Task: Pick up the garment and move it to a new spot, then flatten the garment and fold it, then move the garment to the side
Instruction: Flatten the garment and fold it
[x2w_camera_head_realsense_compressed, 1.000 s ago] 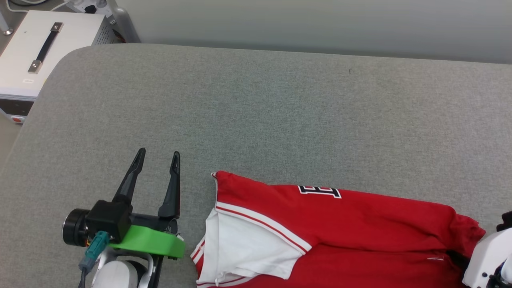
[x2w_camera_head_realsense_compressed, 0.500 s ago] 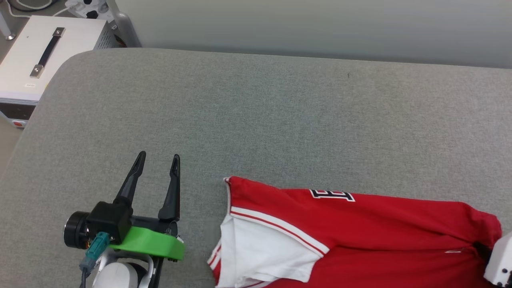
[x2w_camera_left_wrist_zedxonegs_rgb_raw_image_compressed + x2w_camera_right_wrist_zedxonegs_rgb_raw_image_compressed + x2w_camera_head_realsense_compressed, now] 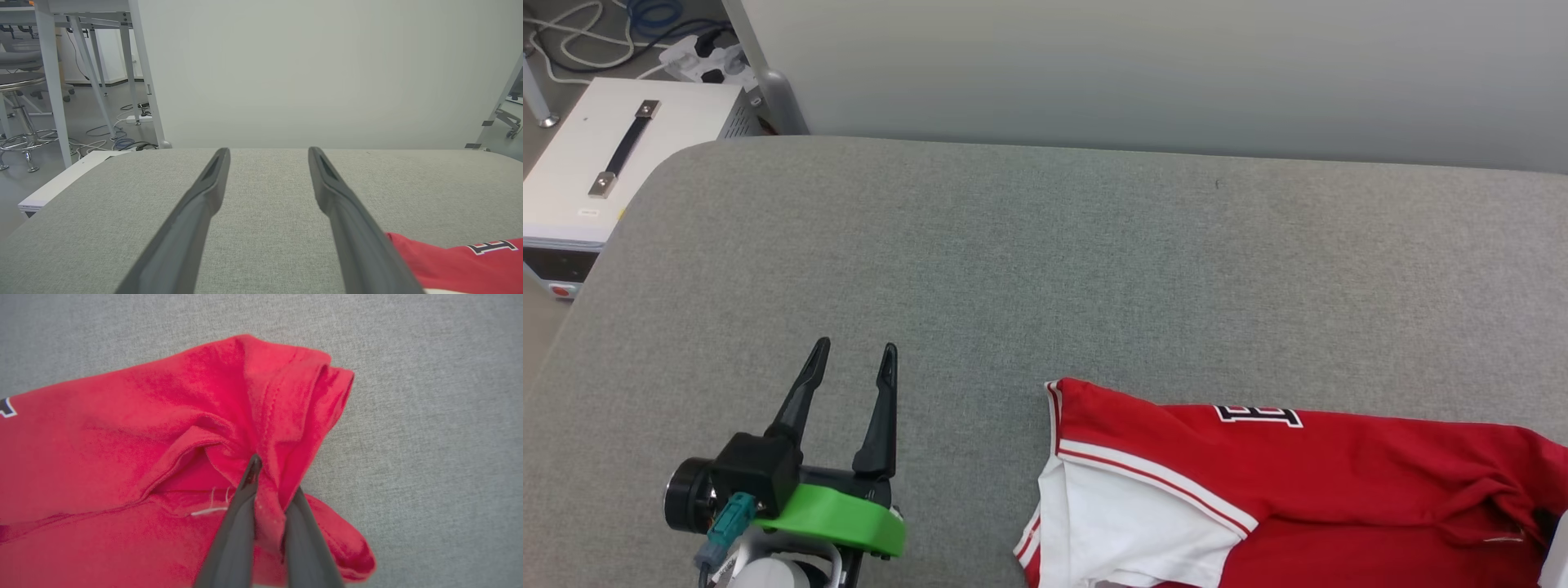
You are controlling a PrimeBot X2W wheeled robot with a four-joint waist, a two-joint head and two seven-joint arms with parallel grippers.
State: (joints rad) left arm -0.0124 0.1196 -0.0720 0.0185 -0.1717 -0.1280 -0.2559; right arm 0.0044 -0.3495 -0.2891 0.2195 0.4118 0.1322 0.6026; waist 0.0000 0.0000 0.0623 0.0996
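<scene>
While the left claw [image 3: 856, 345] gapes, the right claw [image 3: 274, 477] pinches the garment [image 3: 1339, 465].

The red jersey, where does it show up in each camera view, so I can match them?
Head view: jersey at lower right.
Left wrist view: bottom right corner.
Right wrist view: left and centre, pinched by the right gripper.
Shared landmark: its black white-outlined lettering, near the jersey's far edge.
</scene>
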